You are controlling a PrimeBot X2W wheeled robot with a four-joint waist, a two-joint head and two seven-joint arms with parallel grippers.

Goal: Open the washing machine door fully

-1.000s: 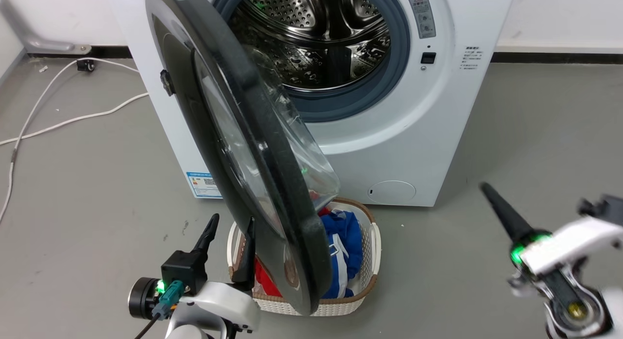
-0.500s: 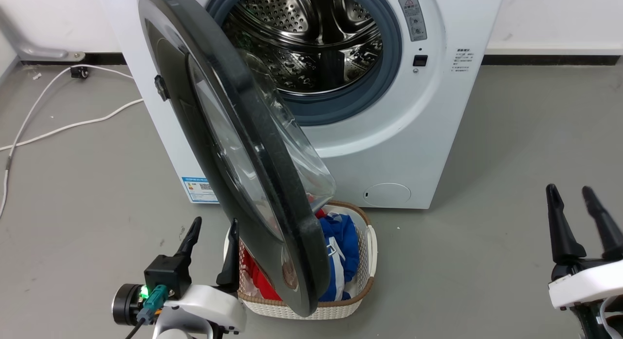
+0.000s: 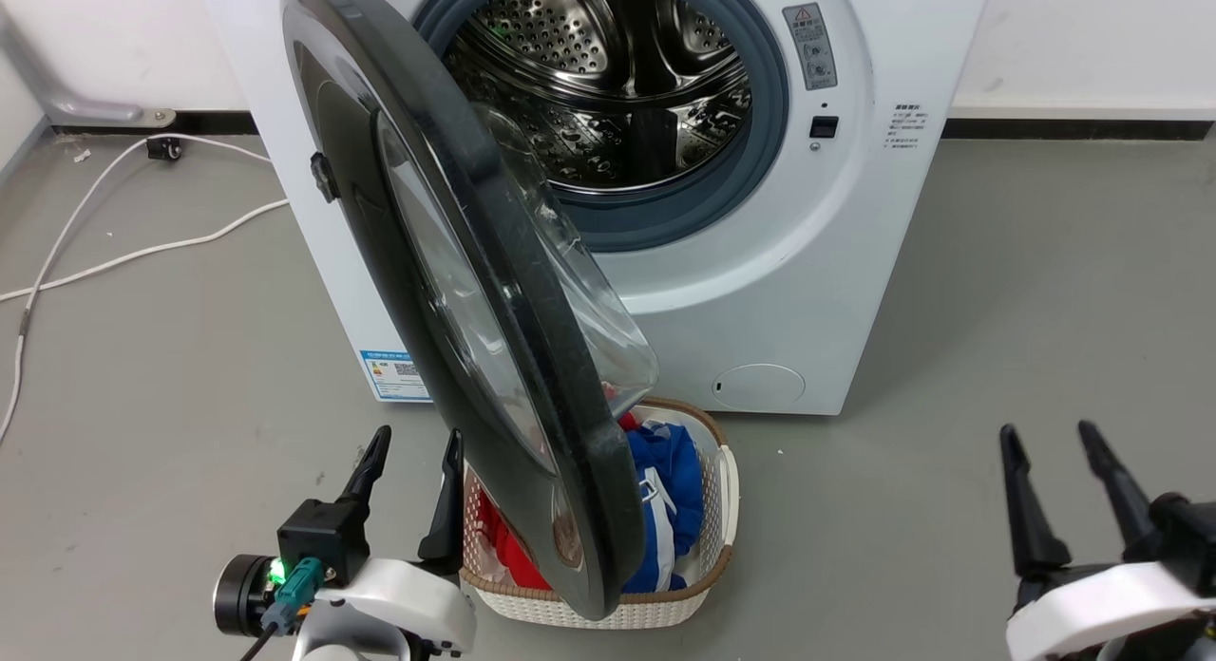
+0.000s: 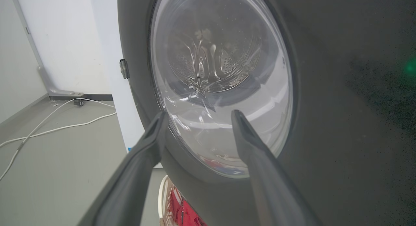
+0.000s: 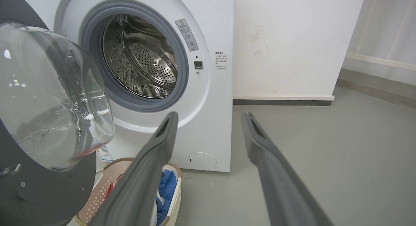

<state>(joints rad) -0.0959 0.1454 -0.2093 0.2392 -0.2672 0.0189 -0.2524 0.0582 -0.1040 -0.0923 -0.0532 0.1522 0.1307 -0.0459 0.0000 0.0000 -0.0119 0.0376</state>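
The white washing machine stands against the wall, its steel drum exposed. The washing machine door, a black disc with a clear glass bowl, hangs from the left hinge and is swung out towards me, roughly edge-on. My left gripper is open, low and just left of the door's outer face. In the left wrist view the left gripper points at the door, holding nothing. My right gripper is open over bare floor at the lower right, well clear of the machine.
A white woven basket with blue and red clothes sits on the floor under the door's lower edge, also seen as the basket in the right wrist view. White cables trail across the grey floor at left. Open floor lies to the right.
The right gripper has straightened from a tilt and moved to the right, fingers spread. The left gripper has barely moved. The door stands at about the same angle.
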